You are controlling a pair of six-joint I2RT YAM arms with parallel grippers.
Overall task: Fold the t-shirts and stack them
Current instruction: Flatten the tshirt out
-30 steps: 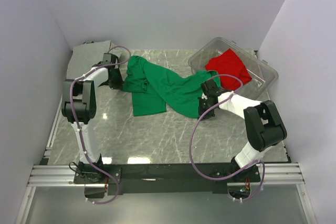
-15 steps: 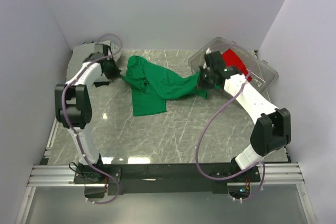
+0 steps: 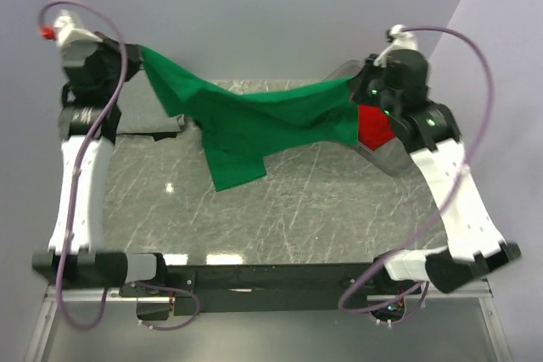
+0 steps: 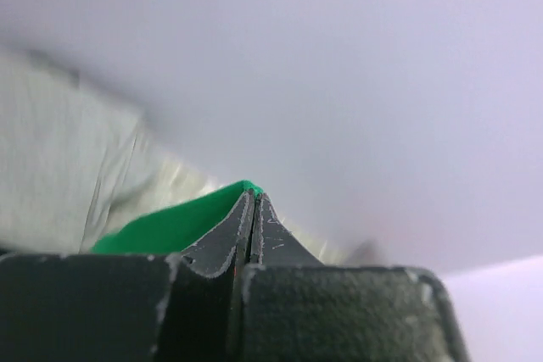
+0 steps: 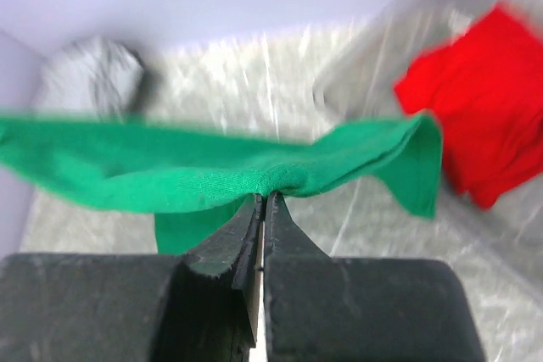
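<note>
Desk (image 3: 339, 209) lies below the green t-shirt (image 3: 254, 116), which hangs stretched from upper left to upper right. Soft, light and limp, it should sag unless taken by corners; left pincer (image 4: 253, 199) and right pincer (image 5: 265, 199) each clamp its edge.

We see a grey worktop (image 3: 297, 209) with a marble pattern of pale veins, and some bright spots of light on its near left part. At its far right corner stands a clear plastic bin (image 3: 383, 158), partly hidden in the top view and blurred in the right wrist view. Plain pale walls (image 3: 271, 14) close the back and both sides. A black beam (image 3: 271, 275) runs along the near edge.
</note>
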